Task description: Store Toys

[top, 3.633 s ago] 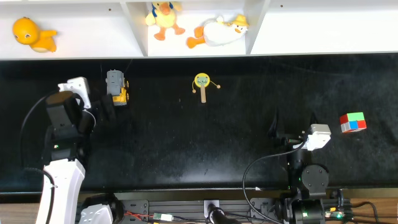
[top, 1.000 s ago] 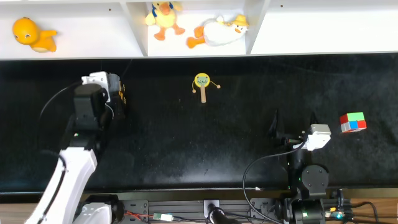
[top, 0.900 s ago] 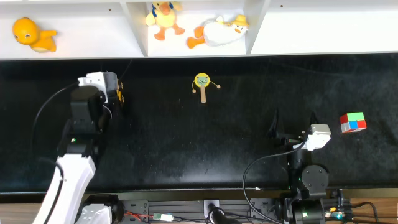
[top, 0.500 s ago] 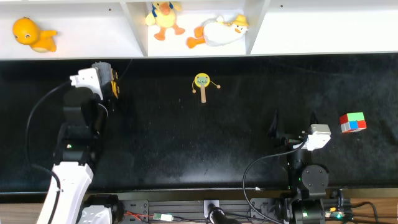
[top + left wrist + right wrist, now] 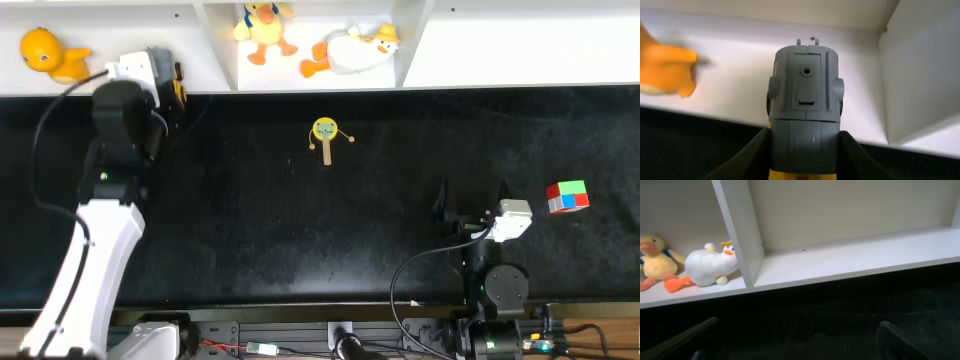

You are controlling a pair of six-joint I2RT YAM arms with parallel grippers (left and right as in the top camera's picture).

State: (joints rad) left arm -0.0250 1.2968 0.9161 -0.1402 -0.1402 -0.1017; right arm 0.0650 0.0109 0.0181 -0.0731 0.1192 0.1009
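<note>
Orange duck (image 5: 55,55) was noted in the left compartment of the shelf (image 5: 520,45). The left hand (image 5: 163,82) was found clamped on the grey-and-yellow toy truck (image 5: 806,100). The truck was held off the worktop (image 5: 300,220) at that compartment's open front, near the divider, presumably to be set down clear of the duck. The grip was confirmed by the left wrist view, with a finger against each flank. From above, the truck was mostly hidden by the arm. A yellow duck (image 5: 265,28) and white plush duck (image 5: 350,50) were recorded in the middle compartment. A yellow rattle (image 5: 326,135) and coloured cube (image 5: 567,196) were seen unstored on the worktop. The right hand (image 5: 470,205) was seen raised near its base, fingers spread wide, nothing held.
</note>
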